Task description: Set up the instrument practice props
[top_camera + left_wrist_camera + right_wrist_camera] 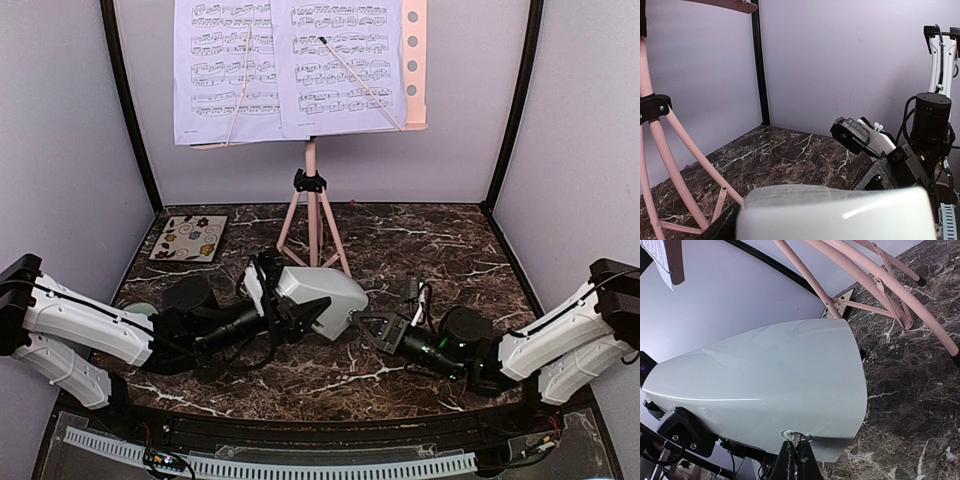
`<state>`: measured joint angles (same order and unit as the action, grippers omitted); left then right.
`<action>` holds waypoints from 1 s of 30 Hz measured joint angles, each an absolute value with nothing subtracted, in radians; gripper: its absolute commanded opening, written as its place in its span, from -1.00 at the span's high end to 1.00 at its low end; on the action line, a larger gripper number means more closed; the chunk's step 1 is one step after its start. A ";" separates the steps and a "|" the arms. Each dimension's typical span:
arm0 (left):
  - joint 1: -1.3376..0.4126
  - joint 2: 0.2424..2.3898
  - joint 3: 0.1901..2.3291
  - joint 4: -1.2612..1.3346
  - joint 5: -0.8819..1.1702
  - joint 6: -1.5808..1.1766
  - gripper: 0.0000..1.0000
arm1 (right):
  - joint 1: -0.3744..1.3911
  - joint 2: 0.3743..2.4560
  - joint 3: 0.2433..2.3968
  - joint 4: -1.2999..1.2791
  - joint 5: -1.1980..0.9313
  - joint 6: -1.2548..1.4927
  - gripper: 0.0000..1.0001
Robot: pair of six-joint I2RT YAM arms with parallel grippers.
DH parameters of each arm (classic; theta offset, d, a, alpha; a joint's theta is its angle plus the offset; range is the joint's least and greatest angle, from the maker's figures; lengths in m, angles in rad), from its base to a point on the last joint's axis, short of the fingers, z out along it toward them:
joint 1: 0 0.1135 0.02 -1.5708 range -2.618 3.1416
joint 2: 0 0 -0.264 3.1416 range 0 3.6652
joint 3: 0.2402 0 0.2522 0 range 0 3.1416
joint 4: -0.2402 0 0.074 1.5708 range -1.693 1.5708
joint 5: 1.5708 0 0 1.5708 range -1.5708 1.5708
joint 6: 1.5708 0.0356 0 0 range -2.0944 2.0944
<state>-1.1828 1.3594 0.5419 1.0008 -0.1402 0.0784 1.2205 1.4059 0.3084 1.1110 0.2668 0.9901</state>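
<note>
The marble-patterned table [430,250] carries the pink music stand [311,165] at its back centre, tripod legs spread. Against the stand's perforated desk lean the left sheet-music page [225,70] and the right sheet-music page [335,65], side by side. Just in front of the stand's legs the white-grey metronome [335,295] is tipped on its side. The left gripper [285,300] clasps it, jaws spread wide across its body. The right gripper [366,323] has its fingers pinched together, tips at a small metal ring on the metronome's base edge. Left of the stand's feet lies the floral coaster [189,238].
</note>
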 measured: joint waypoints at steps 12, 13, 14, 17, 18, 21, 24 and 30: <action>-1.199 1.501 0.677 0.680 -0.254 -0.097 0.68 | 1.164 1.359 0.257 0.980 0.300 0.976 -0.87; -1.199 1.517 0.681 0.667 -0.255 -0.107 0.68 | 1.164 1.337 0.250 0.957 0.300 0.968 -0.89; -1.199 1.536 0.688 0.646 -0.257 -0.119 0.67 | 1.164 1.310 0.247 0.931 0.301 0.959 -0.92; -1.199 1.593 0.726 0.601 -0.264 -0.149 0.63 | 1.164 1.217 0.246 0.840 0.318 0.936 -0.99; -1.199 1.608 0.741 0.591 -0.269 -0.157 0.60 | 1.164 1.182 0.247 0.801 0.329 0.928 -1.00; -1.198 1.638 0.792 0.559 -0.274 -0.178 0.58 | 1.162 1.086 0.274 0.648 0.367 0.898 -1.00; -1.198 1.659 0.836 0.521 -0.273 -0.197 0.37 | 1.157 1.030 0.344 0.486 0.403 0.864 -1.00; -1.198 1.679 0.886 0.451 -0.242 -0.225 -0.32 | 1.140 0.955 0.456 0.297 0.424 0.779 -1.00</action>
<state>-1.1976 1.6794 0.8860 0.4515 -0.2420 -0.2249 1.1400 0.9546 0.4561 0.2966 0.4244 0.7788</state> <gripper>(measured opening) 0.721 0.999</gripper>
